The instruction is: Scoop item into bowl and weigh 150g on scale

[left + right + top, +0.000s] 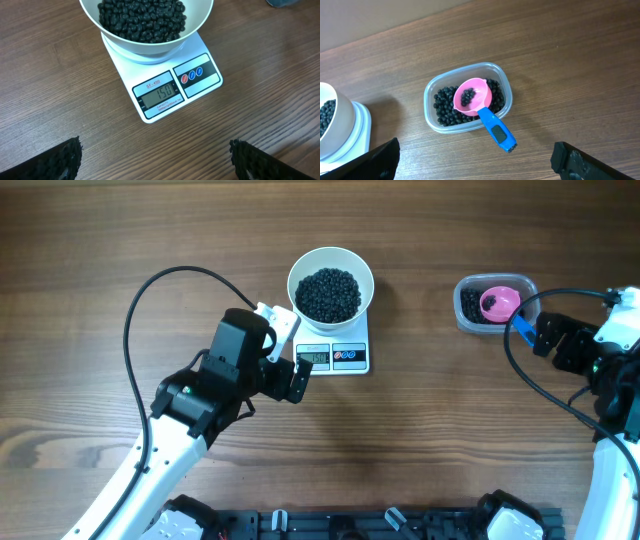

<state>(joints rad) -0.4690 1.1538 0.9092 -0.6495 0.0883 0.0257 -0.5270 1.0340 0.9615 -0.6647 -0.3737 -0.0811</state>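
The white bowl (294,280) stands on the scale (350,357), holding a heap of black beans (329,294). In the left wrist view the scale's display (160,92) reads 150 below the bowl (200,20). My left gripper (292,355) hovers open at the scale's front-left corner, with only bare wood between its fingers (65,160). My right gripper (556,345) is open just right of the clear tub (465,310), holding nothing. More beans (445,107) lie in that tub.
A pink scoop (472,97) with a blue handle (497,131) rests in the tub (431,107), its handle jutting over the rim toward my right gripper (475,162). Black cables loop over the table beside each arm.
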